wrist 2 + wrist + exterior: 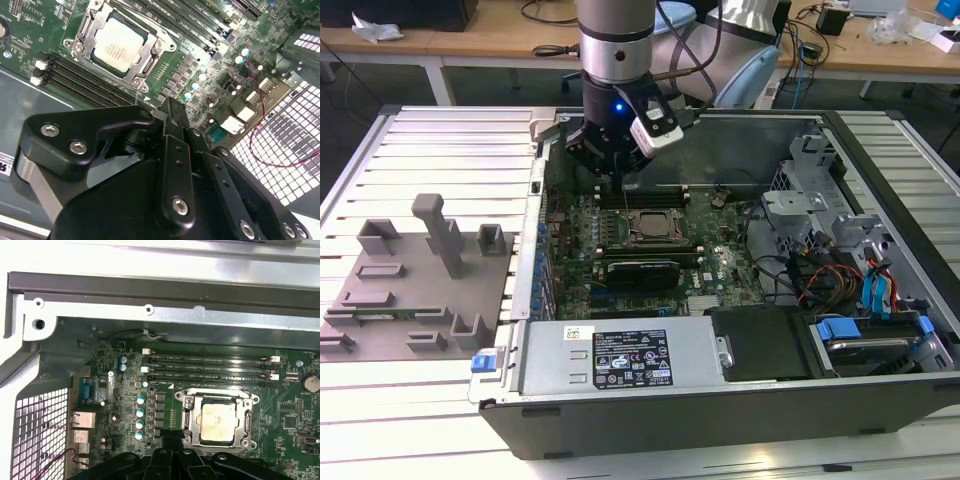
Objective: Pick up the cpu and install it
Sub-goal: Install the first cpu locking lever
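Cpu (pixel 218 421) seated in the socket frame (pixel 186 401) on the motherboard (pixel 290 415), with the gripper (pixel 623 180) above the board, just beside it.
The cpu lies flat, metal top up. It is square, so it has no long axis, and its edges run parallel to the frame. The gripper is closed.

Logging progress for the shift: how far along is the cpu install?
Done: the cpu already sits inside the socket frame on the motherboard. In hand: the pincer carries no chip and hovers beside the socket, apart from the cpu. Left: I cannot tell whether the frame is latched.
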Controlling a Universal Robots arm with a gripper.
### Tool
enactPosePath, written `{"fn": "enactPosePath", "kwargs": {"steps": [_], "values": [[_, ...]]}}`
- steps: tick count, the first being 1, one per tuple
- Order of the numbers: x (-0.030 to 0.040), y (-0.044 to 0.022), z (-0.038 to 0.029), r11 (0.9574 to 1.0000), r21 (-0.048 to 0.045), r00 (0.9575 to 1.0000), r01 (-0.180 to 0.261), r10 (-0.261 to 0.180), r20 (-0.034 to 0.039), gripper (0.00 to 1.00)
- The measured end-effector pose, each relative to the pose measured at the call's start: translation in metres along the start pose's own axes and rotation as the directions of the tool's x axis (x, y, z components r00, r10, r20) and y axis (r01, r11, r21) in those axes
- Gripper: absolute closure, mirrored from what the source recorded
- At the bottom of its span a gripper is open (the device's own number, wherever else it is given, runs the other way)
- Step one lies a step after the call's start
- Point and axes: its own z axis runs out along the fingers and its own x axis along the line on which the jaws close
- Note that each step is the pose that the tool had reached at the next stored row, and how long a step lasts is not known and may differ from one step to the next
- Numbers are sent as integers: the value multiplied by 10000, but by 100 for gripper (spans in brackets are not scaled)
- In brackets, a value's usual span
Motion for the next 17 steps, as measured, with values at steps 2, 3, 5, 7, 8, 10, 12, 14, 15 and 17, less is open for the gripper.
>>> {"fn": "enactPosePath", "kwargs": {"steps": [2, 3, 5, 7, 8, 10, 12, 14, 15, 17], "values": [[0, 0, 0, 10000, 0, 10000, 0, 0, 0, 89], [0, -1, -1, 10000, -16, 10000, 1, -1, 0, 89], [1, -1, 4, 9998, -185, 10000, -2, 2, 11, 89], [2, -1, 11, 9992, -403, 10000, -4, 5, 23, 89], [3, -1, 13, 9987, -509, 10000, -5, 7, 28, 89], [5, -1, 23, 9965, -834, 10000, -8, 12, 45, 89], [6, 0, 36, 9954, -960, 10000, -9, 14, 53, 89], [8, -1, 59, 9944, -1057, 10000, -11, 17, 57, 89], [8, 1, 71, 9941, -1082, 10000, -12, 18, 59, 89], [8, 9, 92, 9937, -1122, 10000, -11, 17, 61, 89]]}}
